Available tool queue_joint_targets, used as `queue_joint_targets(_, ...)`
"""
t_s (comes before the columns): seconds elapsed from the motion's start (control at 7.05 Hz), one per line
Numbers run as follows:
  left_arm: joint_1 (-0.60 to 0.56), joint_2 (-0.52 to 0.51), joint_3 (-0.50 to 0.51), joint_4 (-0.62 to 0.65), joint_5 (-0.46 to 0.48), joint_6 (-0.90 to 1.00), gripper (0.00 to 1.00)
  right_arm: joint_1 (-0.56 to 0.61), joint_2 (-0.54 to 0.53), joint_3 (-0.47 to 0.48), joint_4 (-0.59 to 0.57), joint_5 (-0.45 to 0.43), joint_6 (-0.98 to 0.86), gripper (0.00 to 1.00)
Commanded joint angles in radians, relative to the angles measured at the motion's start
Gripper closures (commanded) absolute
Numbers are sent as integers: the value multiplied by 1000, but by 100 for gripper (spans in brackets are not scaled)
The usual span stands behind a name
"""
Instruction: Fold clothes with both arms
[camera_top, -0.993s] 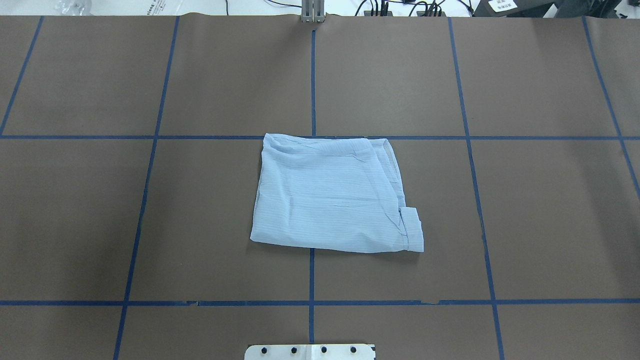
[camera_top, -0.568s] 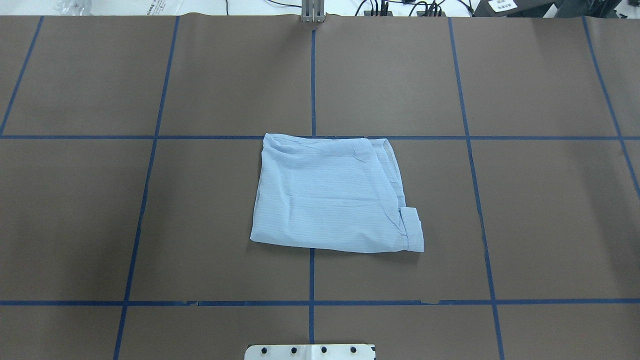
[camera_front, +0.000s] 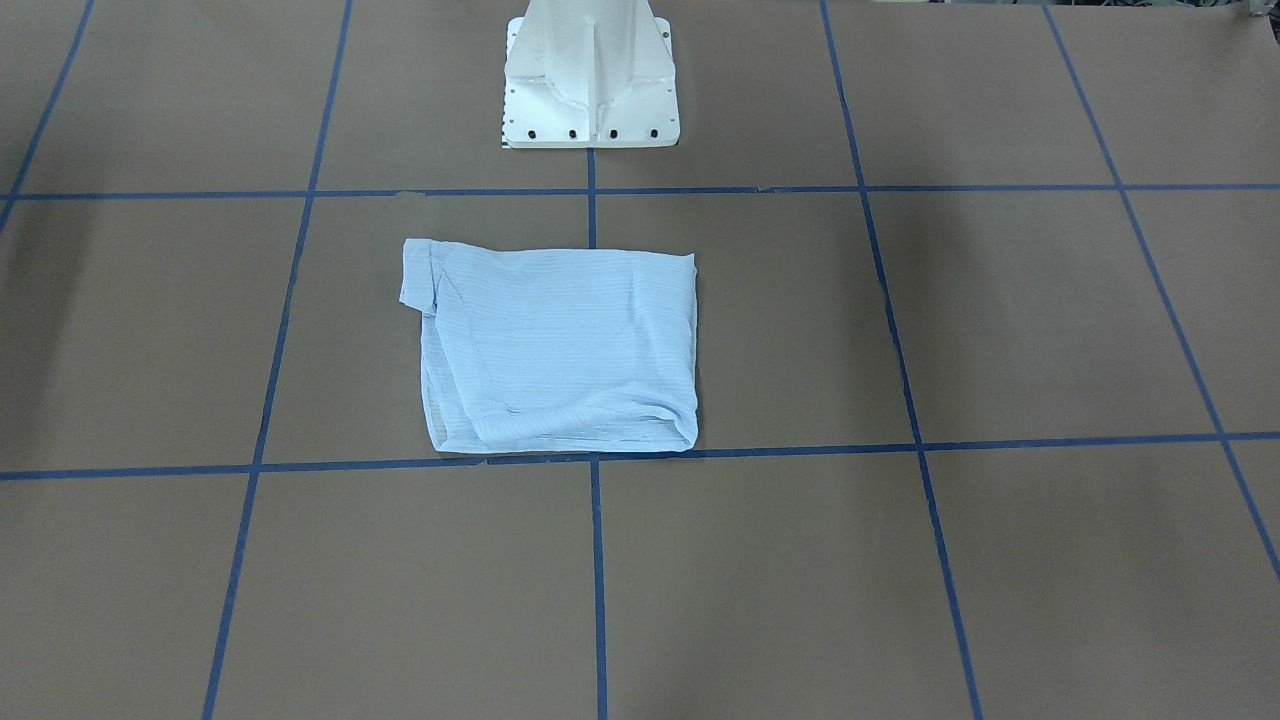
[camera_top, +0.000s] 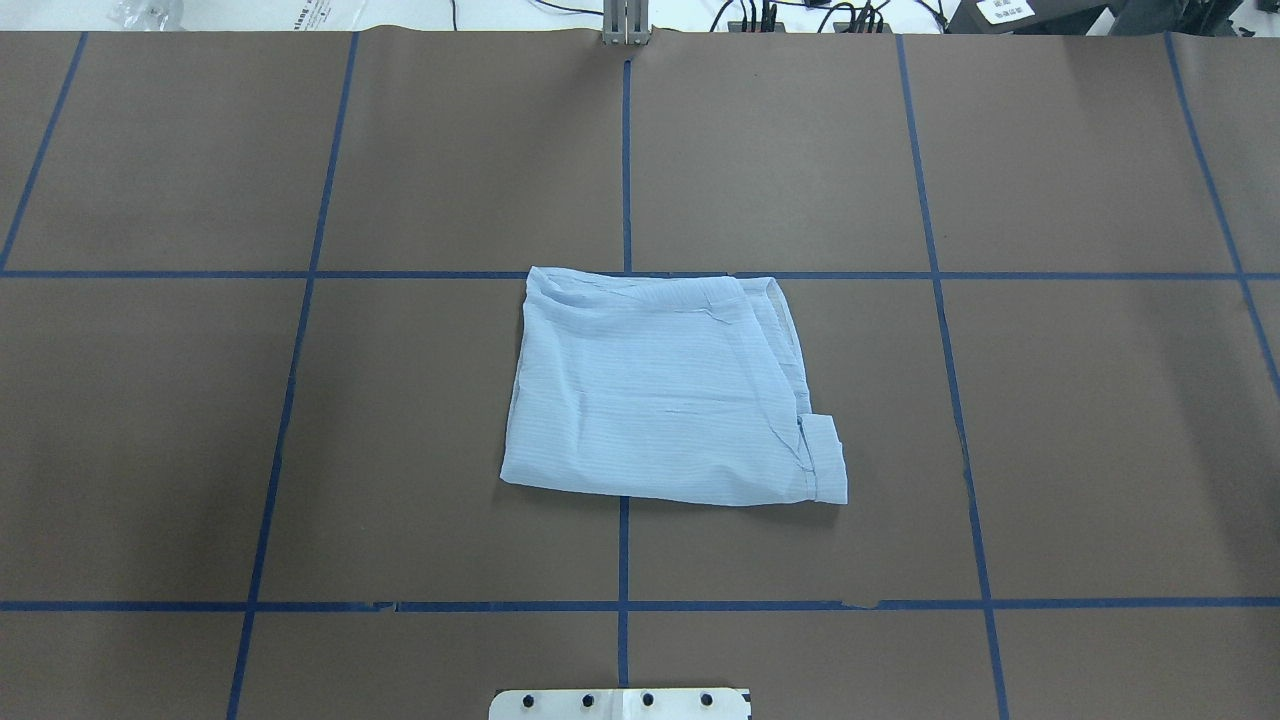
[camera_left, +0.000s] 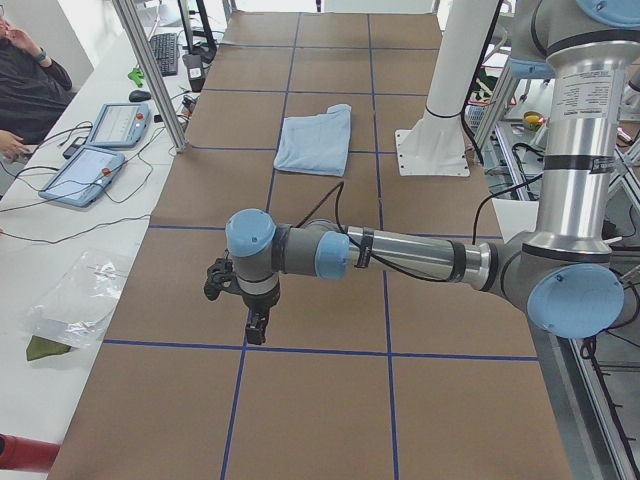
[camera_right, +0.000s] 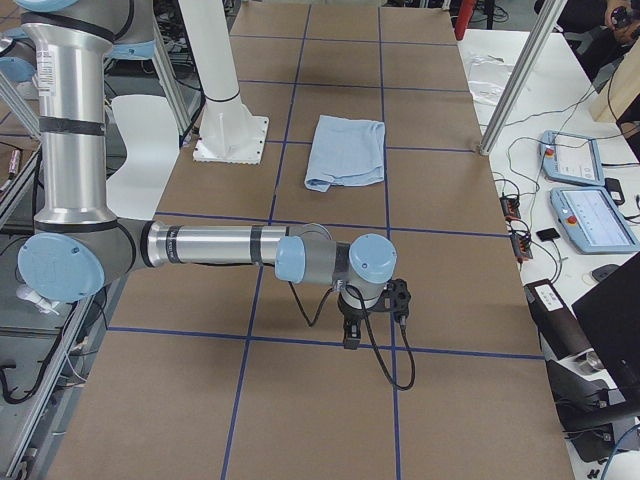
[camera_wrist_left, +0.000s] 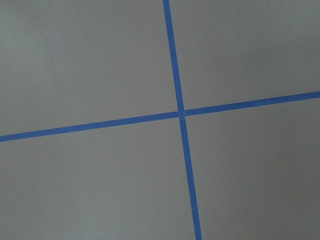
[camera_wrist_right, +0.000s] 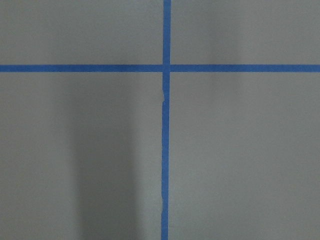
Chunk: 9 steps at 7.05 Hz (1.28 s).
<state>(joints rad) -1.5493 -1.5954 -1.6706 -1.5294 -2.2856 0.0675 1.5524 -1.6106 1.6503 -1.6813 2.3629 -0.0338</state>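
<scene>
The left arm (camera_left: 410, 255) and right arm (camera_right: 210, 245): silver tubes, light-blue joint caps (camera_left: 575, 300), black cables (camera_right: 372, 350); white bolted pedestal (camera_front: 590, 80).

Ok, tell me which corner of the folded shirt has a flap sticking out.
The shirt corner toward the base, on the robot's right: a flap juts out; the other three are plain.

Big table (camera_top: 1100, 400) covered in brown paper, with blue tape lines (camera_top: 626, 150) gridding it off. White side bench (camera_left: 60, 230) alongside, holding two control tablets (camera_left: 85, 172), a keyboard (camera_left: 164, 52) and loose cables. Aluminium post (camera_left: 150, 70) at the table's edge.
</scene>
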Motion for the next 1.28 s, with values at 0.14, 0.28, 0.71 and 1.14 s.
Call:
queue_joint_targets(0.14,0,0,0,0,0,0,0,0,0,-1,0,-1,0,0)
queue_joint_targets(0.28,0,0,0,0,0,-5,0,0,0,-1,0,-2,0,0)
queue_joint_targets(0.71,-2,-2,5,5,-46,-142,0,0,0,-3,2,-4,0,0)
queue_joint_targets(1.14,0,-2,8,0,-43,-143,0,0,0,-3,2,-5,0,0)
